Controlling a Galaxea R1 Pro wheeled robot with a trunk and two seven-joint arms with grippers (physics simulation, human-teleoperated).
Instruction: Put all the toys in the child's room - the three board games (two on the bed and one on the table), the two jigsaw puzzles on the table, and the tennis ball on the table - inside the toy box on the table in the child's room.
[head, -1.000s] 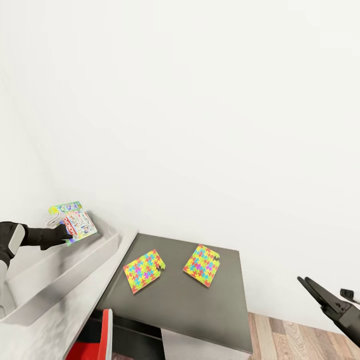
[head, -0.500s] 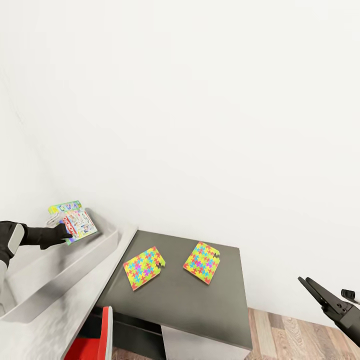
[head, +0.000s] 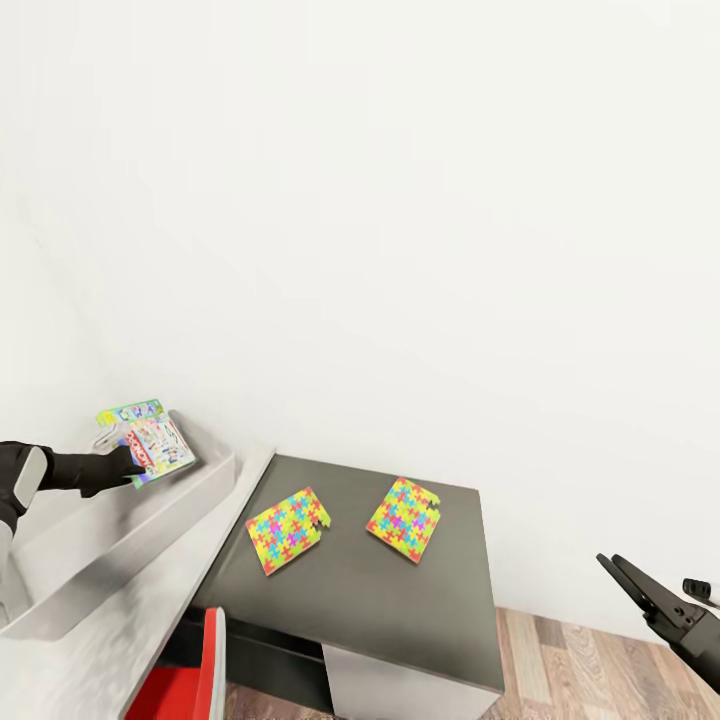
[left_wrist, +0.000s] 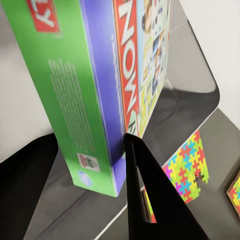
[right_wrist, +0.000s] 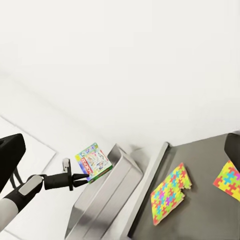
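Little has changed over the last second: the left gripper (head: 128, 466) still holds its load above the toy box (head: 60, 585) at about nine o'clock in the head view, and the small shift of the desk in the picture looks like the camera settling, not the things moving. From the left wrist, the jaws are clenched on what seems to be a single board game, a green-sided and Monopoly-lettered box, gripped near its lower edge and standing almost on end over the grey bin. The right gripper (head: 650, 592) hangs at about four o'clock, well apart from the table (head: 400, 610), with its fingers spread and nothing between them. Both jigsaw puzzles (head: 287, 530) lie flat on the dark top, one at about six o'clock and its twin (head: 404, 521) just toward four, each near the toy box but outside it. My judgement is that the step in hand is the drop, and doing it well means tilting the box toward flat and lowering it close to the bin floor before letting go, so it does not topple over the rim; the thin puzzles will be hard to pinch and may want sliding to the desk edge
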